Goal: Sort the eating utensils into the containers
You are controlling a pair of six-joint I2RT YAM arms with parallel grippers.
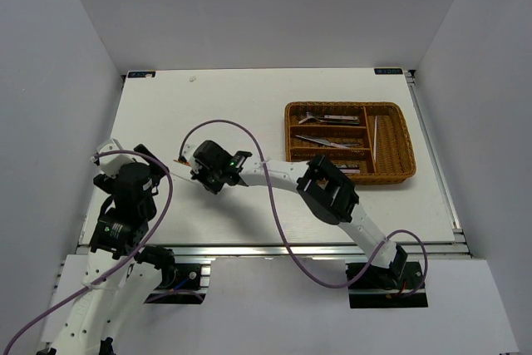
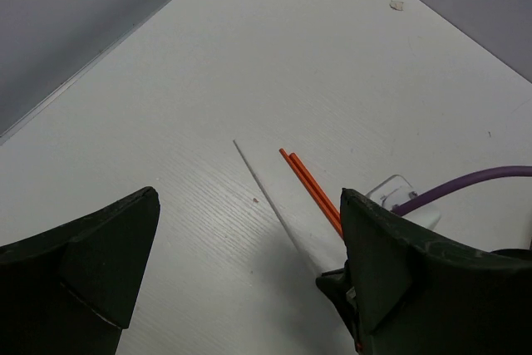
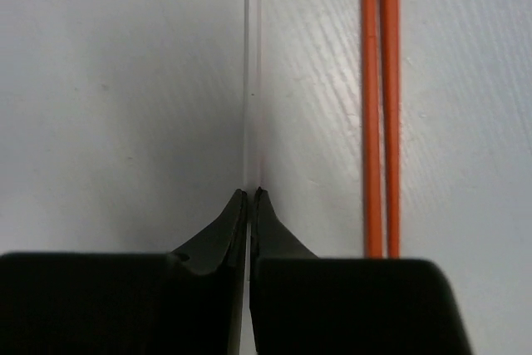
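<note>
In the right wrist view, my right gripper is shut on a thin white chopstick that lies on the table and runs straight away from the tips. Two orange chopsticks lie side by side just to its right. The left wrist view shows the same white chopstick and orange pair, with my left gripper open above them and holding nothing. From above, my right gripper reaches to the table's middle left. The woven tray sits at the back right and holds several utensils.
The right arm's purple cable loops over the table between the gripper and the tray. A small white crumb lies near the back edge. My left arm stands folded at the near left. Grey walls close in the sides.
</note>
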